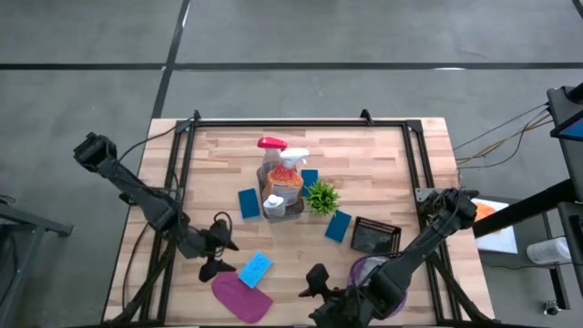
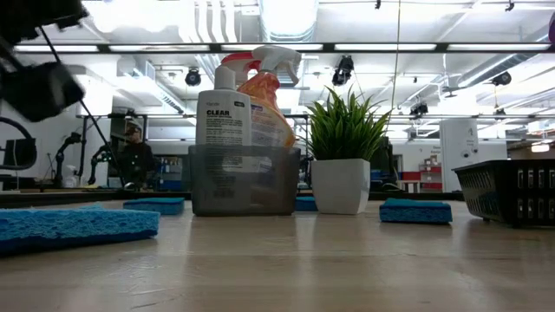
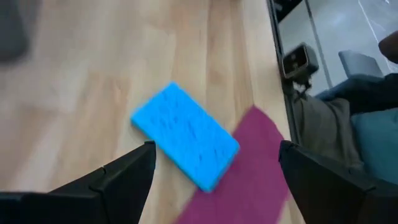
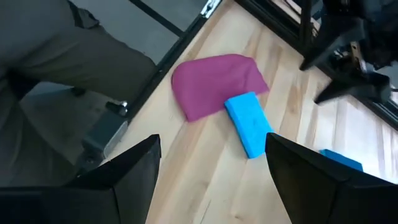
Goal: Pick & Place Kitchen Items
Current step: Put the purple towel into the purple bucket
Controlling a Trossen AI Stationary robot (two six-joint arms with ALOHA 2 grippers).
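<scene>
Left claw (image 1: 215, 255), fingers apart and empty, hovers just beside the bright blue rectangular sponge (image 1: 255, 269); right claw (image 1: 316, 290) likewise apart

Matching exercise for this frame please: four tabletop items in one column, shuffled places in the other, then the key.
Items
1. magenta cloth
2. spray bottles
3. black basket
4. potted plant

Places
A. standing in the grey bin at the table's middle
B. by the table's right side, near the right arm
C. just right of the bin
D. near the front edge, its corner under a blue sponge, close to the open left end effector

Pairs: 1-D, 2-A, 3-B, 4-C
</scene>
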